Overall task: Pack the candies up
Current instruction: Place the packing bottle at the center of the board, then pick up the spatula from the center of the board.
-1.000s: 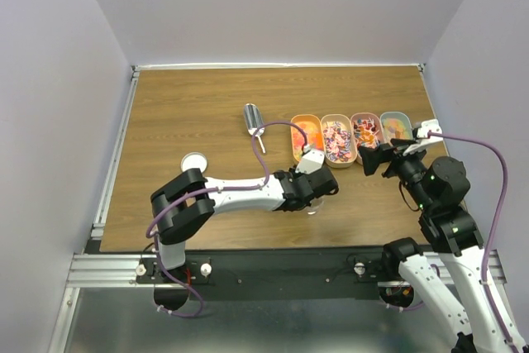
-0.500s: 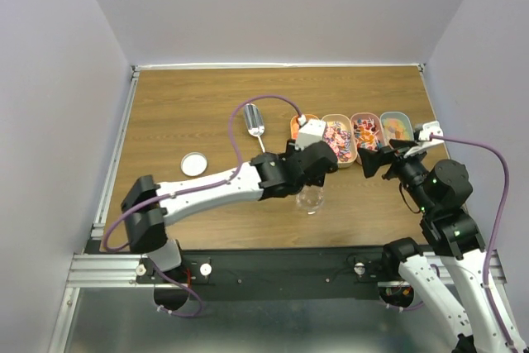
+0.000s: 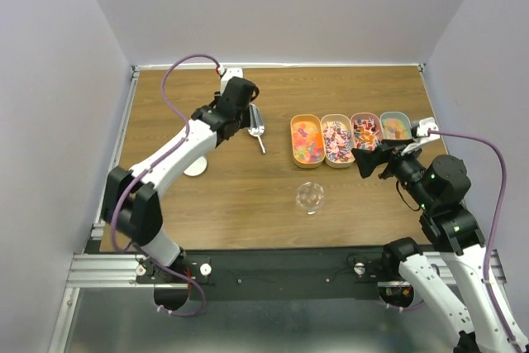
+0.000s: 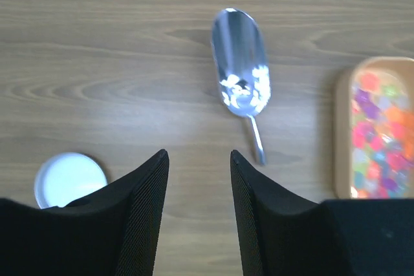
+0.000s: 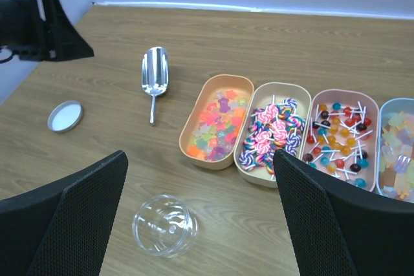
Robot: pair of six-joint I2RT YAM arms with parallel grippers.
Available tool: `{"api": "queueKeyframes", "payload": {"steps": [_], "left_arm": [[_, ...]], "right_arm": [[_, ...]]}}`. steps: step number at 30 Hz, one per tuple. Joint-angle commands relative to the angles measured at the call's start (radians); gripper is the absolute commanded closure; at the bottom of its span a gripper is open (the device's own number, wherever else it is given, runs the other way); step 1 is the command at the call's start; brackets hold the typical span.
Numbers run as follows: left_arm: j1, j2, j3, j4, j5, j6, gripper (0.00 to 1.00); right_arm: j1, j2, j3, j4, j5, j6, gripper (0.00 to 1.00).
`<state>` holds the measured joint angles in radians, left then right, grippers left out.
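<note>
The candies [image 3: 307,140] are tiny multicoloured sweets in the leftmost orange tray, which also shows in the right wrist view [image 5: 217,126] and at the right edge of the left wrist view [image 4: 381,134]. A metal scoop [image 3: 254,121] lies empty on the table to the left of that tray [image 4: 239,82] [image 5: 155,79]. A clear jar [image 3: 310,197] stands alone nearer the front [image 5: 165,224]. My left gripper [image 3: 245,103] hovers above the table just short of the scoop, open and empty [image 4: 198,154]. My right gripper [image 3: 369,159] is wide open and empty, raised at the near right of the trays [image 5: 199,156].
Three more oblong trays sit to the right of the orange one: swirl lollipops [image 3: 338,140], round lollipops [image 3: 365,130] and pale cube sweets [image 3: 396,126]. A white lid [image 3: 196,167] lies at the left, half under my left arm [image 4: 70,179] [image 5: 65,116].
My left gripper has left the clear jar, opened and swung back and left to hover by the scoop. The jar stays standing on the table. The right arm has not moved.
</note>
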<state>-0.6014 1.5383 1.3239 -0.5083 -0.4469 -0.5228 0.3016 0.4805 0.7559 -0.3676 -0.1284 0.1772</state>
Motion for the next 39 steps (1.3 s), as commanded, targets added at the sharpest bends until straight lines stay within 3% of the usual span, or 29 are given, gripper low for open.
{"api": "queueKeyframes", "payload": {"steps": [1,8,13,32,38,39], "left_arm": [[0.101,0.166,0.110,0.060,0.057,0.176,0.50],[0.157,0.359,0.262,0.068,0.100,0.210,0.56],[0.155,0.368,0.250,0.109,0.163,0.178,0.56],[0.157,0.546,0.285,0.120,0.180,0.142,0.57],[0.157,0.554,0.287,0.129,0.180,0.142,0.69],[0.155,0.557,0.288,0.129,0.182,0.139,0.76]], "right_arm": [[0.007,0.056,0.046,-0.034,-0.048,0.028,0.00],[0.005,0.118,0.051,-0.048,-0.056,0.030,0.00],[0.007,0.139,0.043,-0.048,-0.057,0.027,0.00],[0.007,0.152,0.010,-0.048,-0.047,-0.002,0.00],[0.007,0.155,0.005,-0.050,-0.043,-0.008,0.00],[0.007,0.153,0.003,-0.048,-0.043,-0.011,0.00]]}}
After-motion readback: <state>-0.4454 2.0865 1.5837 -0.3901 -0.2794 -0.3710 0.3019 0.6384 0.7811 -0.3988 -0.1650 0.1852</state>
